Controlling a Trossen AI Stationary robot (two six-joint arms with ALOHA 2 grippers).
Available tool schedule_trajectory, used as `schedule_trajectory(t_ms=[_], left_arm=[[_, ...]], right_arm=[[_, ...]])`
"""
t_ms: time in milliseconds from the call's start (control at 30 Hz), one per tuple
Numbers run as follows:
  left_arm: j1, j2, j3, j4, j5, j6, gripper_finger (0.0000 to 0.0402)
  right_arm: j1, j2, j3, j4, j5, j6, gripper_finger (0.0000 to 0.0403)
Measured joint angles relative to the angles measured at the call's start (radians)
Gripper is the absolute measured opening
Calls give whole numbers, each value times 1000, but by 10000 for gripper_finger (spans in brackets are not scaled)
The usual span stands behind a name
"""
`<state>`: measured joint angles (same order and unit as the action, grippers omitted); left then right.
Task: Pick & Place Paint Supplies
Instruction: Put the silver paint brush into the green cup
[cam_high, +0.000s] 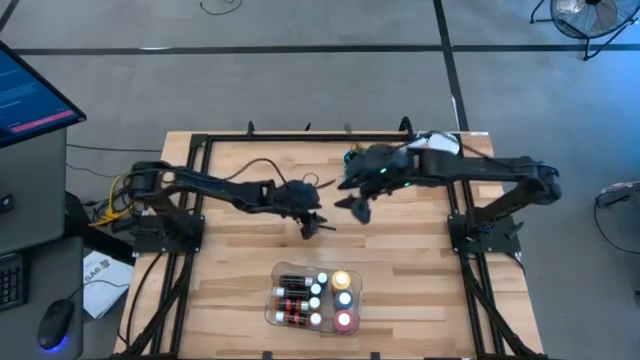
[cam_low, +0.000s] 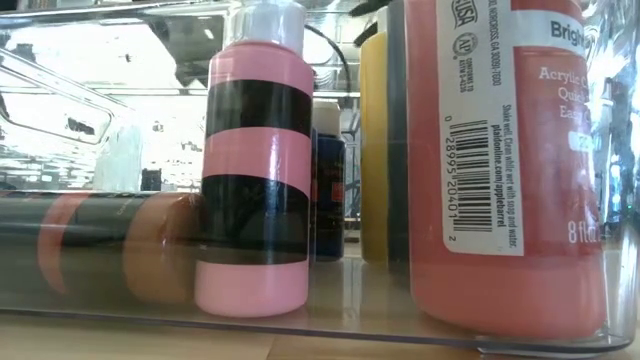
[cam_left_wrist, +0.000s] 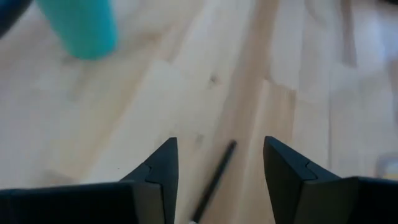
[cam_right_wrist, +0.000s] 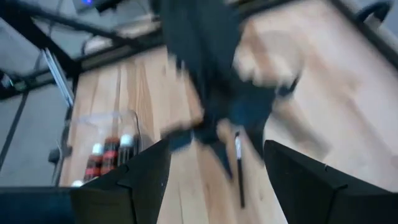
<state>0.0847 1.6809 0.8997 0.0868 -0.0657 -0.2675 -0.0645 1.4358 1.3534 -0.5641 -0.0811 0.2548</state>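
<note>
Brush (cam_left_wrist: 214, 177) lies on bench (cam_high: 230, 290), mid-frame, between open left tool (cam_left_wrist: 219, 168) jaws. Centre over handle, lower, close. Right tool (cam_right_wrist: 214, 168) open nearby.

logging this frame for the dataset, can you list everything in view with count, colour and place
clear plastic tray: one, clear, near edge of the table, middle
paint bottles: count unclear from above, several; white caps in the tray's middle, one yellow, one red; the low view shows a pink-and-black one upright, a yellow one, a big red one
paint brush: one, dark, thin, lying on the wood between the left gripper's jaws
teal cup: one, teal, far side of the table near the right arm
table: one, light wood, black frame
monitor: one, blue screen, left of the table
fan: one, on the floor, far right
left gripper: jaws open, over the brush, table centre
right gripper: jaws open, facing the left gripper
</note>
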Motion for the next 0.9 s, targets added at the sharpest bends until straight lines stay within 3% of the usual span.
schedule_trajectory(t_ms=[200,367,667,900], left_arm=[[35,-173,-5,-294,-154,-74,140],[63,-363,-114,-444,-240,-306,140],[15,-819,-443,-382,-245,-580,140],[-67,-1069,-531,-351,-322,-652,140]], right_arm=[[48,148,1,29,-25,-1,249],[51,273,1,90,-56,-61,249],[7,438,27,246,-83,-107,249],[-17,538,67,249,-112,-105,249]])
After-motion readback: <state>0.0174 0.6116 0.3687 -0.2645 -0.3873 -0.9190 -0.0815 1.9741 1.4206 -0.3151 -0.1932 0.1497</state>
